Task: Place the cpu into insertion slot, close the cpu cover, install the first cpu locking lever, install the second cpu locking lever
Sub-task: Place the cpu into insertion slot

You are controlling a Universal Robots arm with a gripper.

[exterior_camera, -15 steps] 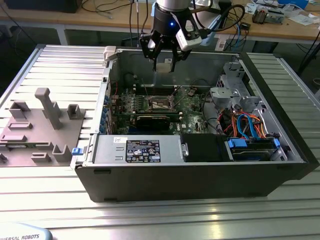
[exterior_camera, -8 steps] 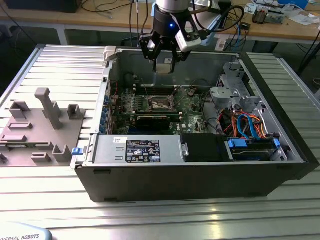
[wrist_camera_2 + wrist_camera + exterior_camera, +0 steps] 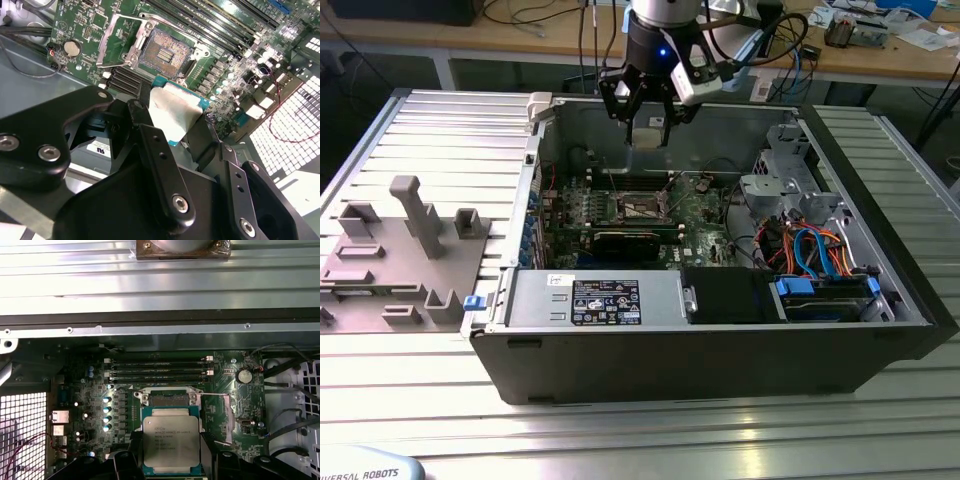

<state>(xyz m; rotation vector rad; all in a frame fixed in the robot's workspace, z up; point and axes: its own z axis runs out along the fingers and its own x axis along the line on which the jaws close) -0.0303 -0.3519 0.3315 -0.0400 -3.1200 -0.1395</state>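
My gripper (image 3: 648,126) hangs over the open computer case, shut on the cpu (image 3: 648,133), a flat square chip with a silver-grey top. In both wrist views the black fingers (image 3: 140,117) clamp the cpu (image 3: 172,111) by two opposite edges. The insertion slot (image 3: 165,47) lies open on the green board, well below the chip and apart from it. The cpu cover (image 3: 116,42) is swung up beside the slot. In the first wrist view the cpu (image 3: 171,437) hides most of the insertion slot (image 3: 167,399), with the cpu cover (image 3: 221,417) off to one side.
Long memory slots (image 3: 157,367) run beside the socket. A black card (image 3: 625,242) and the power supply (image 3: 610,300) sit nearer the case front. A drive cage with coloured cables (image 3: 810,265) fills the exterior view's right. A grey fixture block (image 3: 400,250) stands outside the case.
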